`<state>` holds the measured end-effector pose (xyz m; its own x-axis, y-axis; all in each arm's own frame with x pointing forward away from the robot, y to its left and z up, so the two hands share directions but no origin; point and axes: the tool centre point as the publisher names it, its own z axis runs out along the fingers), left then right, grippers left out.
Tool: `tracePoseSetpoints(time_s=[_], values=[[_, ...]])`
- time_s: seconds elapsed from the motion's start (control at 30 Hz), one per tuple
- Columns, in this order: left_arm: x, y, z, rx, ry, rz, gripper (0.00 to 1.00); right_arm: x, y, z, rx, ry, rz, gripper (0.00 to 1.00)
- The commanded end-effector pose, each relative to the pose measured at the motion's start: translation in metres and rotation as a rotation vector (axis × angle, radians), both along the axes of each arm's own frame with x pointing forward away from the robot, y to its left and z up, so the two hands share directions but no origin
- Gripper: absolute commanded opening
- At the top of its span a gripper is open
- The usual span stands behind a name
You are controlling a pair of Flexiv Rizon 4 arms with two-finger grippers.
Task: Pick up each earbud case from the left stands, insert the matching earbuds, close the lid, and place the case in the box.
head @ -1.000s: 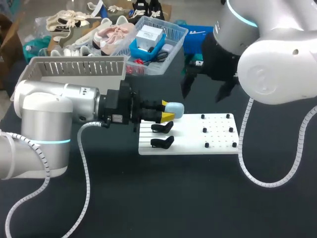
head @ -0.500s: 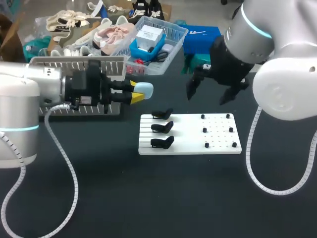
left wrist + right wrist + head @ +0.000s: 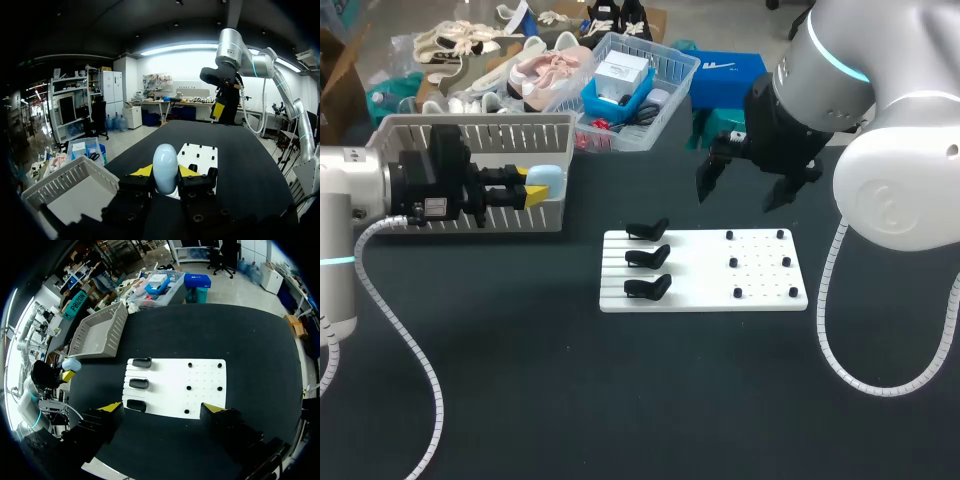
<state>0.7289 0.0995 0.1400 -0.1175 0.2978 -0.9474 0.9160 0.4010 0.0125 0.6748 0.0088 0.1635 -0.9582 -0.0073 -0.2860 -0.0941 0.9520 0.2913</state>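
Height first: left gripper, clamped on pale-blue rounded earbud case, should clear grey slatted box wall before releasing.

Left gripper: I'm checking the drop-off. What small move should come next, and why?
Probably shift sideways over the box rim. The left gripper is shut on the closed pale blue earbud case, which the right wrist view shows outside the box's corner, not above its inside.

Head view: high behind, looking down on the counter. Left wrist: low, level across it. Right wrist: straight down. All share the board.
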Motion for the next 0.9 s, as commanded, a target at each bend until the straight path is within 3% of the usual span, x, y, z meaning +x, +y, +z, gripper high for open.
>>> tracePoseSetpoints(time_s=[0.03,0.33,0.67,0.9], values=[[0.006,0.014,-0.006,-0.005,0.001,0.114,0.00,-0.003,-0.001,0.000,0.000,-0.009,-0.006,1.00],[0.044,0.049,-0.023,0.030,0.053,0.245,0.00,-0.003,-0.001,0.000,0.000,-0.009,-0.006,1.00],[0.086,0.065,-0.033,0.049,0.078,0.308,0.00,-0.003,-0.001,0.000,0.000,-0.009,-0.006,1.00],[0.111,0.072,-0.050,0.109,0.124,0.348,0.00,-0.003,-0.001,0.000,0.000,-0.009,-0.006,1.00]])
